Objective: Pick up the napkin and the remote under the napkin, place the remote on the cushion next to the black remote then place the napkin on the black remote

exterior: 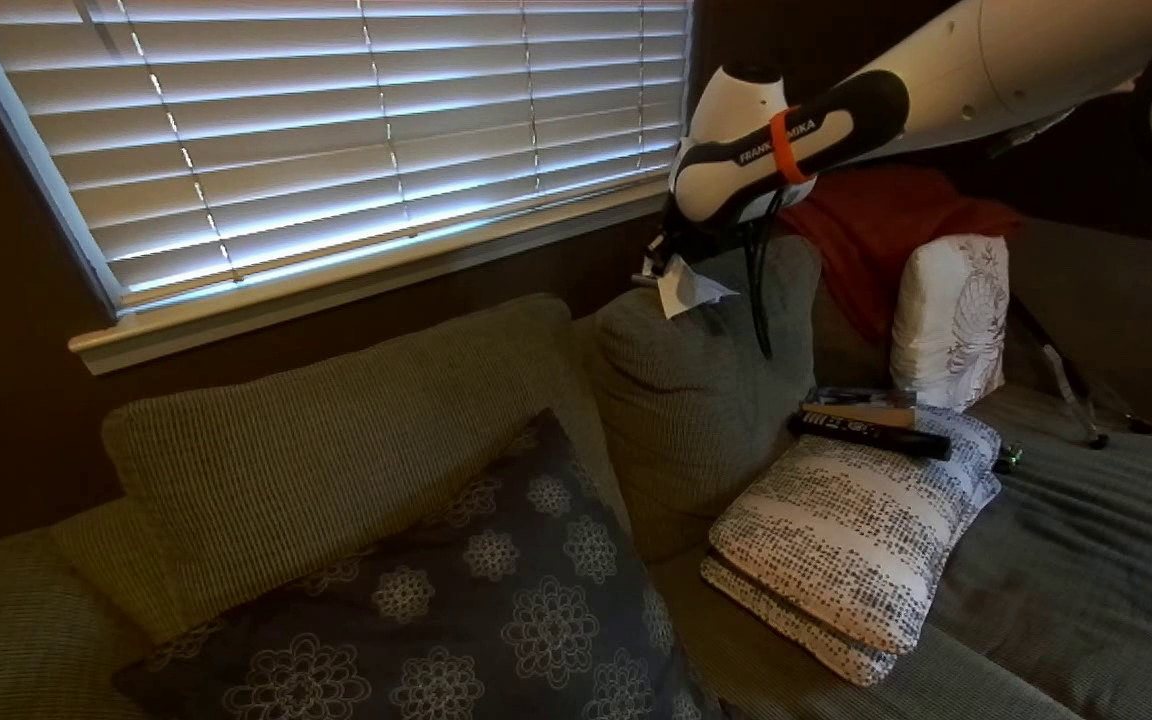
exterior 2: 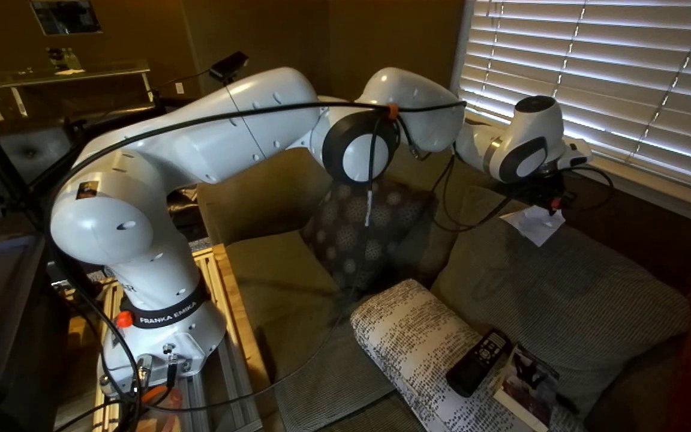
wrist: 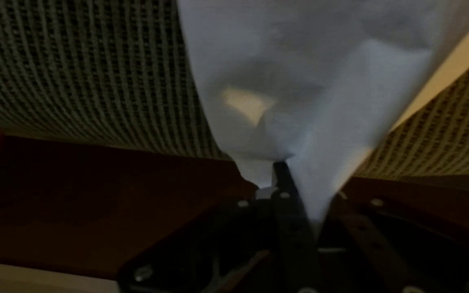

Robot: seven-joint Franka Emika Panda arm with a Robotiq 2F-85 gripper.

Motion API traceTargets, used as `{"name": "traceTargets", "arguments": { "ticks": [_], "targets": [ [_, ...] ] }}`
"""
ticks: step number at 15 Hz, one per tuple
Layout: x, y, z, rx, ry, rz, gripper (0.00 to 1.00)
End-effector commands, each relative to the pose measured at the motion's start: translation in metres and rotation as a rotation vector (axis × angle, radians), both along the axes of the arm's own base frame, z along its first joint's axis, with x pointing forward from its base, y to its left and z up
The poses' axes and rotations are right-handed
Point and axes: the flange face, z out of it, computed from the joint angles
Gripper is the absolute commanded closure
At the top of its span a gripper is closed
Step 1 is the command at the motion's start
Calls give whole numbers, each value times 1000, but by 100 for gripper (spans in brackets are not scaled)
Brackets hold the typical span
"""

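Napkin [exterior: 688, 290] pinched in the gripper [exterior: 654, 264], jaws narrow, closed on its edge. White, thin, creased; loose part hangs out past the fingers [wrist: 285, 185]. Wrist view has the sheet spread over the ribbed top of a grey-green back pillow [exterior: 711, 400]; touching it or not, can't tell. Gripper is up at that pillow's top edge, near the dark wall [wrist: 96, 203], right of the window blinds [exterior: 336, 120] in an exterior view.

Black remote [exterior 2: 477, 363] lies on the off-white cushion [exterior: 826, 545] in both exterior views, keypad up, well apart from napkin and gripper. Cushion is dark-specked, flat on the couch seat [exterior: 1086, 570]; matching layer [exterior: 786, 615] shows under it. Flat picture-topped item [exterior 2: 528, 384] on the same cushion, just beside the remote, to its right in an exterior view; book or box, can't tell.

Dark floral pillow [exterior: 476, 610] near left in an exterior view, tilted against the couch back. White printed pillow [exterior: 951, 320] upright at far right there, red cloth [exterior: 886, 225] partly behind it. Robot arm [exterior 2: 201, 126] extends left to right in an exterior view, black cable [exterior 2: 249, 111] along it.
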Motion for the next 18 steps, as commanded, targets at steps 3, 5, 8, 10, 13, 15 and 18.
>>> {"name": "traceTargets", "arguments": {
  "ticks": [3,5,8,10,13,15,18],
  "targets": [
    [-1,2,8,-21,25,-48,46],
    [-1,2,11,-29,22,-56,32],
    [-2,1,16,-46,30,-64,12],
    [-4,1,18,-55,46,-79,1],
    [-6,-2,24,-50,59,-113,0],
    [-8,-4,29,-32,68,-125,0],
    [-14,-3,35,-10,115,-111,0]
  ]
}}
